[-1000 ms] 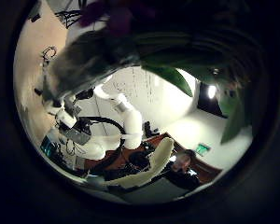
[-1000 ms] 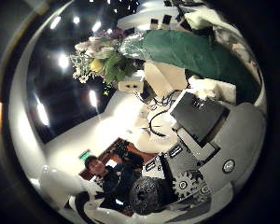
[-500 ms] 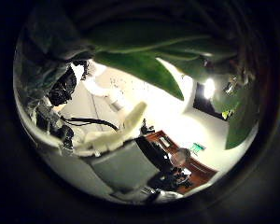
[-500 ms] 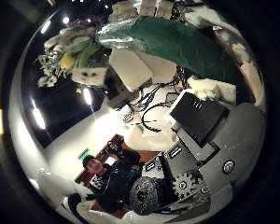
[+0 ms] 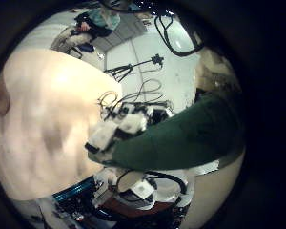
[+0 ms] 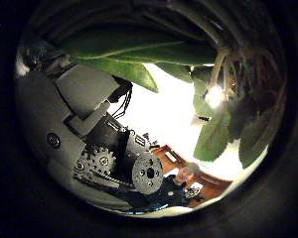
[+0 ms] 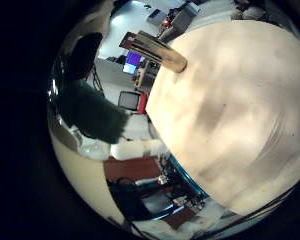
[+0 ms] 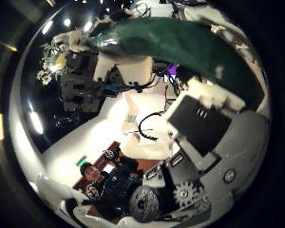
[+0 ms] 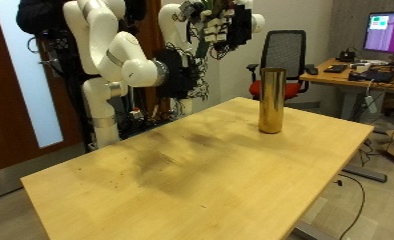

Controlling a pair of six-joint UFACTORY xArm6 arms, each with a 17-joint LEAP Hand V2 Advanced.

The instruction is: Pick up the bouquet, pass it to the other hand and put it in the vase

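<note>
Bouquet point(image 8: 171, 43) held high above the table point(image 9: 184, 180), up where both hands meet at the ends of the raised arms. Its dark green wrap runs straight across the right hand point(image 8: 204, 123), just beside that hand's fingers, and the pale flowers point(image 8: 57, 59) sit at the far end, beside the left hand point(image 8: 81, 81). Long green leaves point(image 6: 139, 55) lie close over the left palm. Whether either hand's fingers are curled round the wrap or merely lie against it I cannot tell. The gold vase point(image 9: 270, 99) stands upright on the table, well below the fingers and apart from them.
</note>
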